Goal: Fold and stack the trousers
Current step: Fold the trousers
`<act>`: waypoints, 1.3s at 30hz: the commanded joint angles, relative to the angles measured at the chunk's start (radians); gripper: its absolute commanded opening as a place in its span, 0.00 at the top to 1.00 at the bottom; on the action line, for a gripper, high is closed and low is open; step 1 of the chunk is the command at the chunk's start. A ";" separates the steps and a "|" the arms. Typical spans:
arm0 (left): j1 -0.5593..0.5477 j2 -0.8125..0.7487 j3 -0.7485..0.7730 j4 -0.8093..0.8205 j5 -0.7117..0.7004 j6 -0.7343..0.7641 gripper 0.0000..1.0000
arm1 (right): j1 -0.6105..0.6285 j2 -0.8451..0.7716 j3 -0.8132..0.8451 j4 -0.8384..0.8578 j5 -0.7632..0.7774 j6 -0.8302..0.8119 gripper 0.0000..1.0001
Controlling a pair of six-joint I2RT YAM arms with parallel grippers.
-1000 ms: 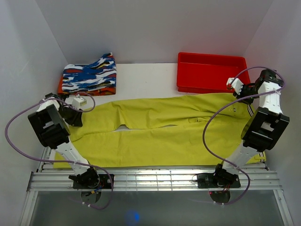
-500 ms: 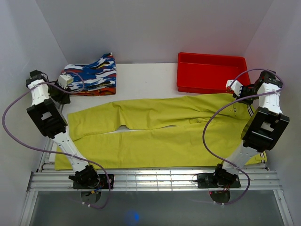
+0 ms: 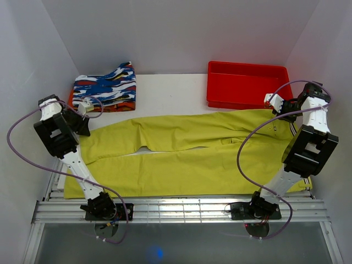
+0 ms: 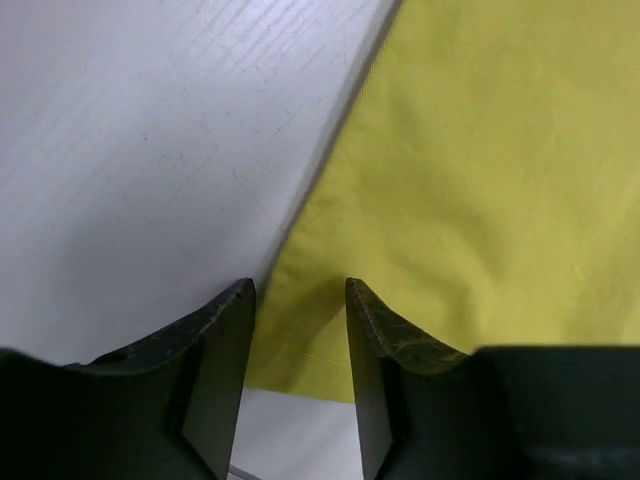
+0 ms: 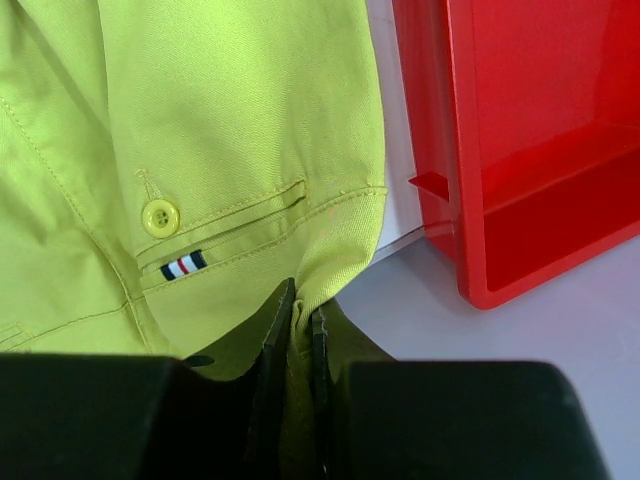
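The yellow-green trousers lie spread flat across the table, legs to the left, waist to the right. My left gripper is open at the hem corner of the far leg; in the left wrist view the hem corner lies between the jaws. My right gripper is shut on the far waist corner of the trousers; a back pocket with a button and a small striped tab shows beside it.
A red tray stands at the back right, right next to my right gripper, and also shows in the right wrist view. A folded blue, white, black and orange patterned garment lies at the back left.
My left arm swung back and left toward the patterned garment, then came forward and down to the far leg's hem corner. My right gripper has stayed shut on the waist.
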 commanded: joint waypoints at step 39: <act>0.480 -0.712 -0.377 0.138 0.294 0.278 1.00 | -0.348 -0.411 -0.214 -0.024 -0.267 -0.230 0.92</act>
